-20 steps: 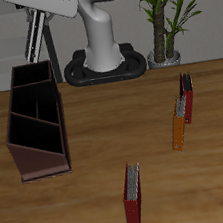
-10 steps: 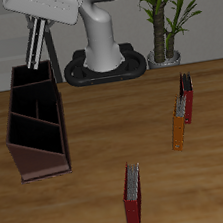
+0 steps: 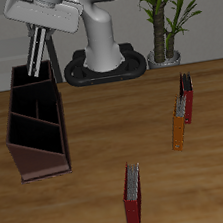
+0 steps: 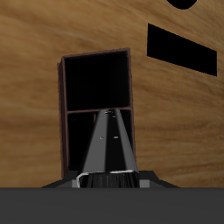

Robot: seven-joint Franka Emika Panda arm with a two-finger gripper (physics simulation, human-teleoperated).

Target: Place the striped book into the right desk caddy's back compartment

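Note:
My gripper (image 3: 40, 29) is shut on the striped book (image 3: 34, 54), which hangs tilted from the fingers, its lower end just over the back end of the right desk caddy (image 3: 34, 135). The caddy is a dark reddish-brown open box with inner dividers, standing on the table. In the wrist view the book (image 4: 112, 144) shows edge-on, reaching down from the gripper (image 4: 109, 179) toward the caddy's open compartments (image 4: 96, 83) below. I cannot tell whether the book touches the caddy.
A red book (image 3: 132, 196) stands near the table's front edge. An orange book (image 3: 177, 124) and a dark red book (image 3: 187, 100) stand together on the other side of the table. The robot base (image 3: 104, 64) and a potted plant (image 3: 166, 19) are at the back.
The gripper has moved down and a little sideways with the striped book, bringing its lower end closer to the caddy's back end. Nothing else has moved.

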